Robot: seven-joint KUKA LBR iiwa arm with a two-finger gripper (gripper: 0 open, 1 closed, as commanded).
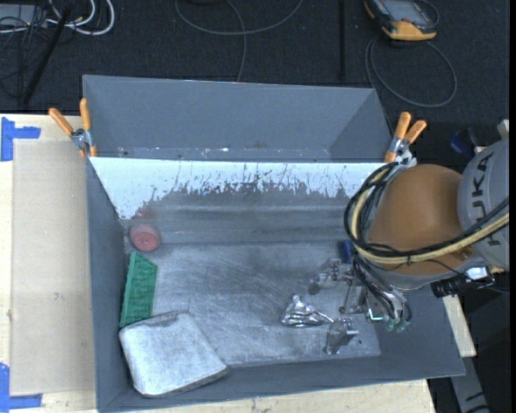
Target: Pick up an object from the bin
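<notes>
My gripper [332, 310] is low at the bin's right side, near the front wall, and looks open. One fingertip [325, 280] is farther back, the other [339, 341] nearer the front. A small crumpled silver thing [301, 315] lies on the floor just left of the gap between them, not clearly gripped.
Along the bin's left side lie a pink round disc [144, 237], a flat green rectangular pad [138, 289] and a grey-white cloth-like block [170, 354] in the front left corner. The arm's orange cover and cables hang over the right wall.
</notes>
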